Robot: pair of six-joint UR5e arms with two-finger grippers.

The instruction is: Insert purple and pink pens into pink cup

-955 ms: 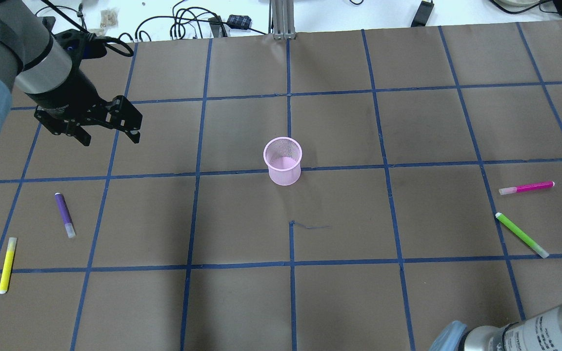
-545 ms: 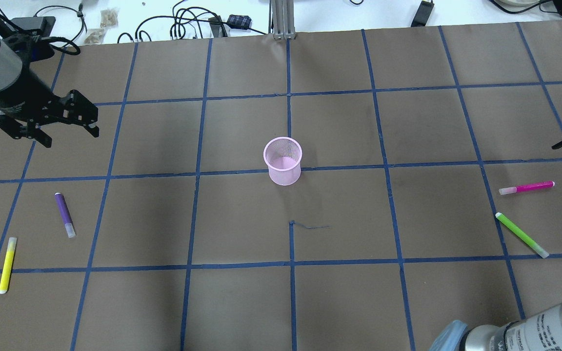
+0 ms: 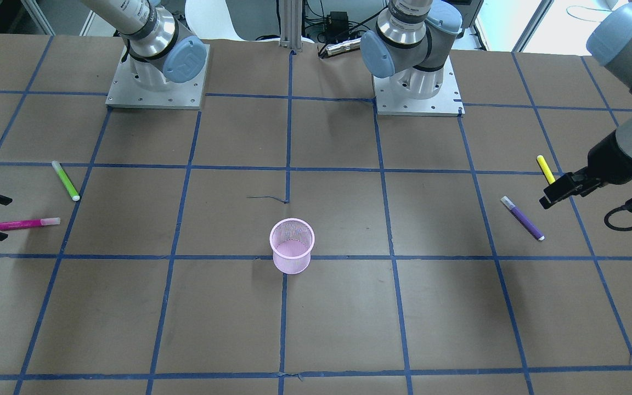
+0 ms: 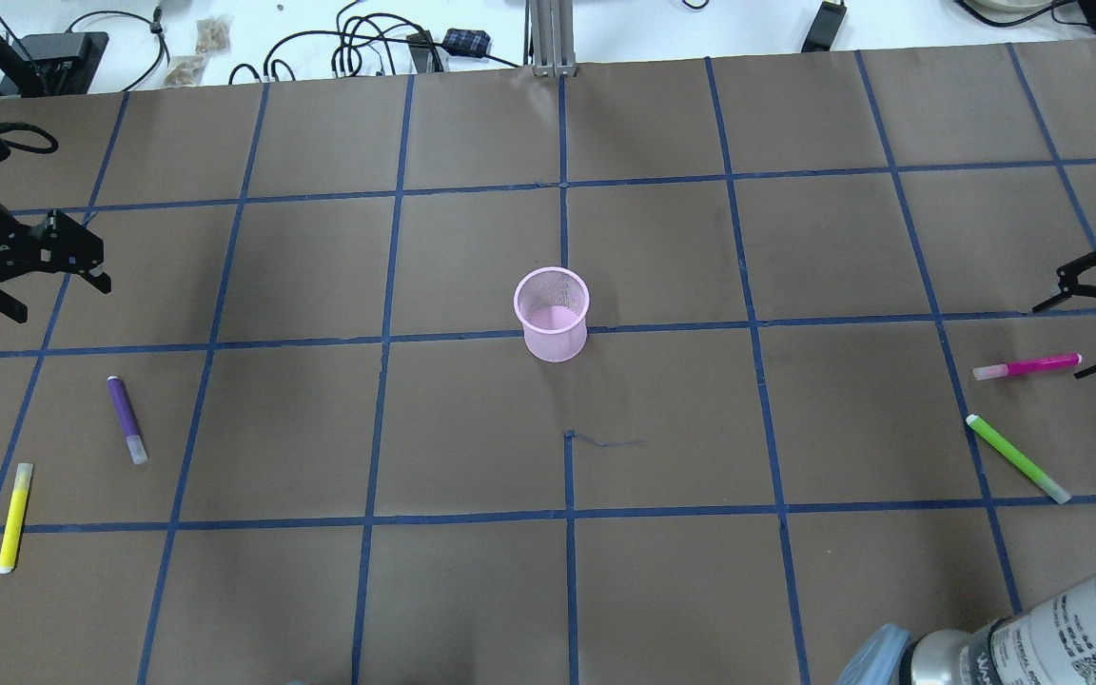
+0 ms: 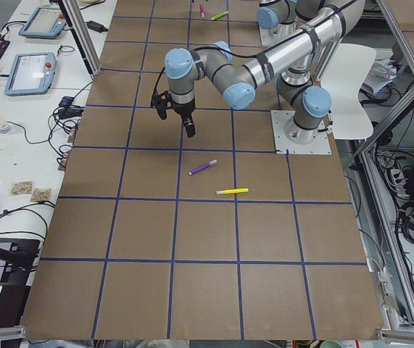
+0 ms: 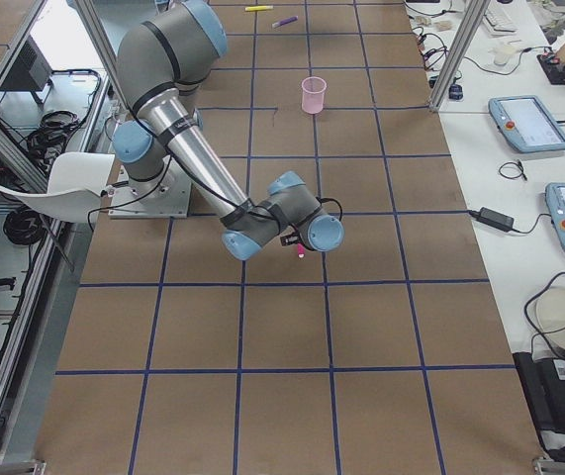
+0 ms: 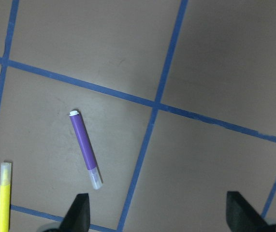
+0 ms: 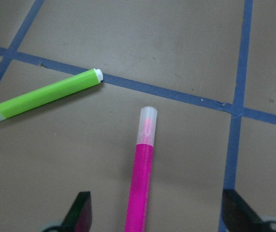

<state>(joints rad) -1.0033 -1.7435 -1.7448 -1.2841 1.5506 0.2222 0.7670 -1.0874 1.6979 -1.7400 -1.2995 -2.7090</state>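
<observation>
The pink mesh cup (image 4: 551, 314) stands upright at the table's middle, also in the front view (image 3: 292, 246). The purple pen (image 4: 127, 420) lies on the left, and shows in the left wrist view (image 7: 85, 149). My left gripper (image 4: 58, 297) is open and empty, above the table farther back than the purple pen. The pink pen (image 4: 1027, 366) lies on the right. My right gripper (image 4: 1066, 341) is open and empty at the pink pen's outer end. In the right wrist view the pink pen (image 8: 141, 186) lies between the fingers (image 8: 82, 212).
A yellow pen (image 4: 14, 517) lies near the purple one at the left edge. A green pen (image 4: 1017, 459) lies just nearer than the pink one. Cables (image 4: 358, 48) lie beyond the table's far edge. Blue tape lines grid the brown table.
My left gripper has moved left, to the top view's left edge. My right gripper has come in from the right edge to the pink pen's end. Pens and cup have not moved.
</observation>
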